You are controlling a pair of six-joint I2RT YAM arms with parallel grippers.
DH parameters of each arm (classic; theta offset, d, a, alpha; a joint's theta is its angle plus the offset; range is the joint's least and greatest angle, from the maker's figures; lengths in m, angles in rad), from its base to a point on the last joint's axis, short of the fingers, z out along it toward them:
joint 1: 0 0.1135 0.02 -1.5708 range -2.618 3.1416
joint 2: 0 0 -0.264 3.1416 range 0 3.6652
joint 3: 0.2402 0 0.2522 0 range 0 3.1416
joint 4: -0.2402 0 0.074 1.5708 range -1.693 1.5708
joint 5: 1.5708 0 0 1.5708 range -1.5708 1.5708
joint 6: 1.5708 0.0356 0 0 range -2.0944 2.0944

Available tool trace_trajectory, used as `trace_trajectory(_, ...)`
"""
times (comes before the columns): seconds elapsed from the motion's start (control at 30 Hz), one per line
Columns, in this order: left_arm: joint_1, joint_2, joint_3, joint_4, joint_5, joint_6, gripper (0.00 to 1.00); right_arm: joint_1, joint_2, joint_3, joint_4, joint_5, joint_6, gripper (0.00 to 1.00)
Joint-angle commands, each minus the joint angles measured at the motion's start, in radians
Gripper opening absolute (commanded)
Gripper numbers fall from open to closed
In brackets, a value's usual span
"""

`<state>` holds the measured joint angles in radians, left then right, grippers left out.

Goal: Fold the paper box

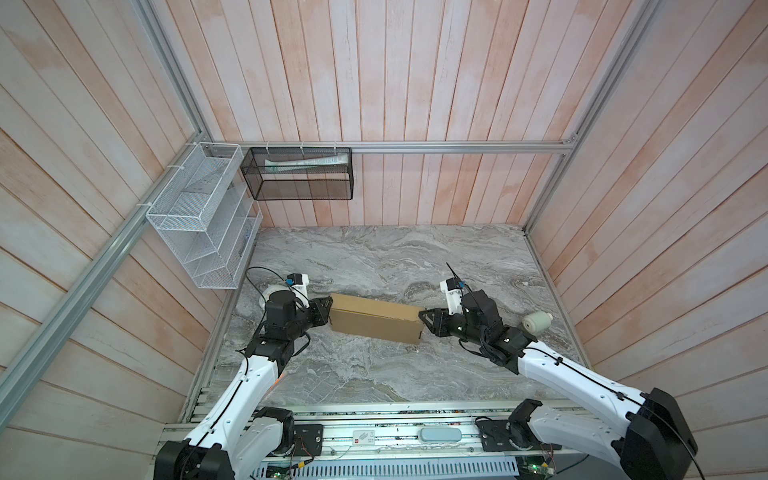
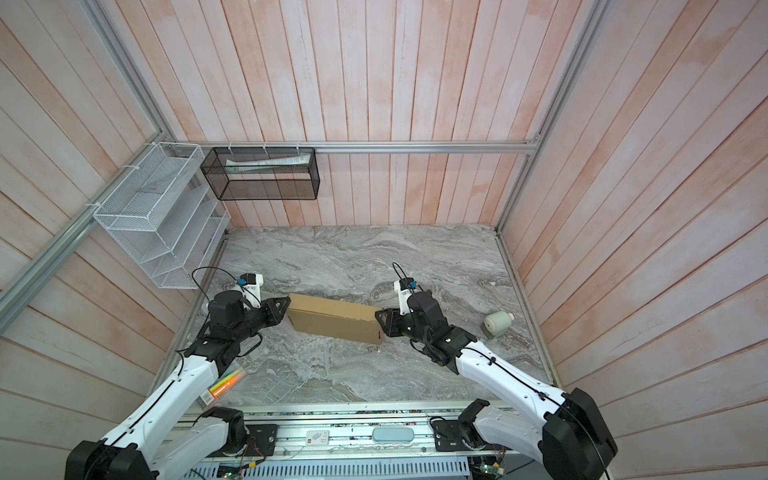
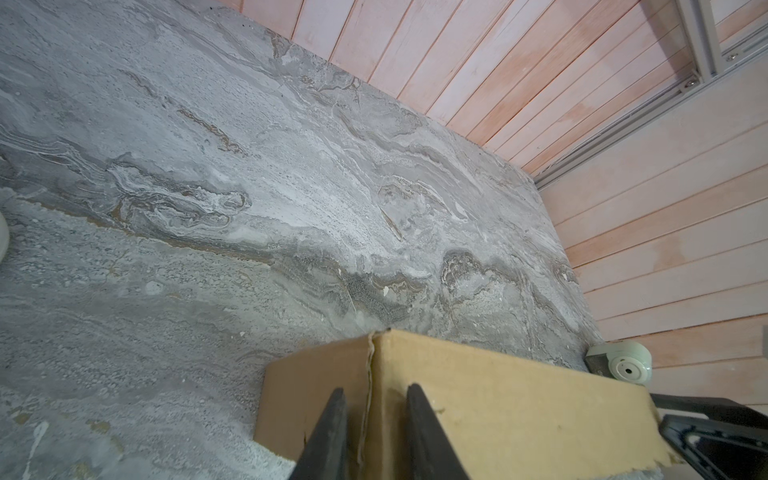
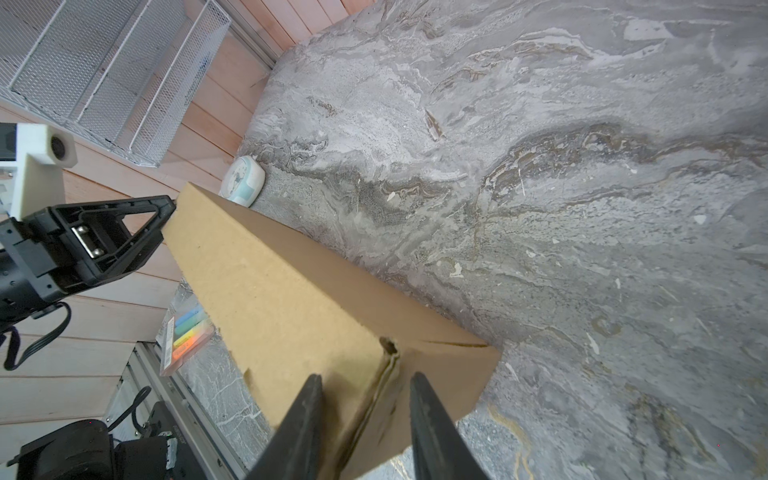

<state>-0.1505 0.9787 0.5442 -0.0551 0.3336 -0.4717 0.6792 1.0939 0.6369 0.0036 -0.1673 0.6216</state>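
The paper box [image 1: 376, 318] sits on the marble counter [image 1: 374, 257], in the lower middle of both top views. It is already formed into a long, closed brown carton. It lies slanted, with its left end higher in the frame than its right end.

**Left arm.** The left gripper [image 1: 328, 309] meets the left end of the carton. In the left wrist view its fingers [image 3: 328, 436] stand a narrow gap apart and straddle the vertical corner crease. Whether they actually clamp the cardboard cannot be told.

**Right arm.** The right gripper [image 1: 422, 316] meets the opposite end. In the right wrist view its fingers [image 4: 428, 424] straddle a doubled, slightly crushed seam. The gap is narrow, and a firm pinch cannot be confirmed here either.

**Purpose of the hold.** Placing one gripper at each end probably braces the carton lengthwise, so that neither end slides while the end folds are seated. Straddling the creases likely serves to press the corners square. The task appears close to completion.

**Surroundings.** These items lie clear of the carton:
- A pale cylindrical object [image 1: 536, 322] rests well to the right.
- A round white item [image 4: 243, 178] lies behind the left arm.
- A highlighter pack [image 2: 224, 386] sits at the counter's lower left edge.
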Motion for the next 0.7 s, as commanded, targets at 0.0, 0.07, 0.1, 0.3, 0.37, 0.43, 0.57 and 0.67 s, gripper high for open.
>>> trace_trajectory(0.0, 0.003, -0.002, -0.025, -0.026, 0.006, 0.018, 0.25, -0.006, 0.000, -0.028, -0.006, -0.005, 0.001, 0.34)
trace_trajectory(0.07, 0.003, -0.001, -0.027, -0.026, 0.004, 0.015, 0.24, -0.012, -0.002, -0.037, -0.001, -0.005, 0.003, 0.32)
trace_trajectory(0.1, 0.003, -0.001, -0.029, -0.025, 0.002, 0.015, 0.23, -0.016, -0.002, -0.041, 0.002, -0.006, 0.003, 0.31)
trace_trajectory(0.3, 0.003, 0.002, -0.036, -0.029, -0.002, 0.011, 0.21, -0.040, -0.002, -0.062, 0.015, -0.020, 0.001, 0.25)
trace_trajectory(0.37, 0.002, 0.003, -0.039, -0.031, -0.004, 0.010, 0.20, -0.046, 0.000, -0.068, 0.019, -0.024, -0.001, 0.23)
trace_trajectory(0.43, 0.002, 0.003, -0.041, -0.036, -0.008, 0.008, 0.17, -0.054, 0.003, -0.075, 0.025, -0.029, -0.003, 0.22)
trace_trajectory(0.57, 0.002, 0.005, -0.049, -0.042, -0.009, 0.007, 0.14, -0.063, 0.010, -0.090, 0.039, -0.037, -0.003, 0.21)
trace_trajectory(0.67, 0.003, 0.004, -0.049, -0.049, -0.010, 0.007, 0.13, -0.067, 0.016, -0.094, 0.045, -0.041, -0.006, 0.21)
